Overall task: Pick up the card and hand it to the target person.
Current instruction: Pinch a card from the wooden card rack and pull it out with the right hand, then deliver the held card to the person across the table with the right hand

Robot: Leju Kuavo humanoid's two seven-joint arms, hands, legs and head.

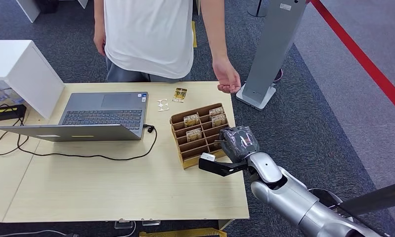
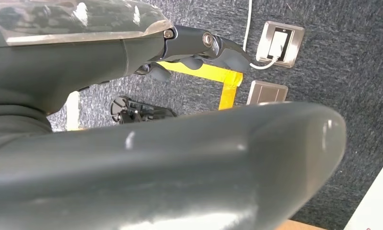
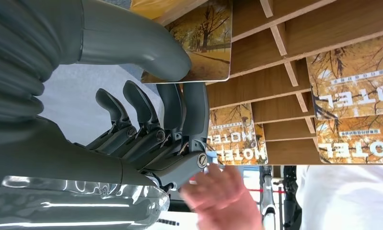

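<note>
While right hand (image 3: 146, 110) pinches card (image 3: 199, 43), table edge (image 1: 242, 168) nearby.

Light wooden table (image 1: 111, 187) carries an open grey laptop (image 1: 99, 116) with a black cable (image 1: 76, 155) looped in front, a slotted brown cardboard card rack (image 1: 197, 148) near the right edge, a small autumn-print card (image 1: 179, 95) and a white cut-out tag (image 1: 162, 104) behind it.

Person (image 1: 148, 34) cut off above the chest, person's hand (image 3: 218, 194) blurred, card (image 3: 199, 40) partly behind right hand's thumb (image 3: 132, 40)
</note>
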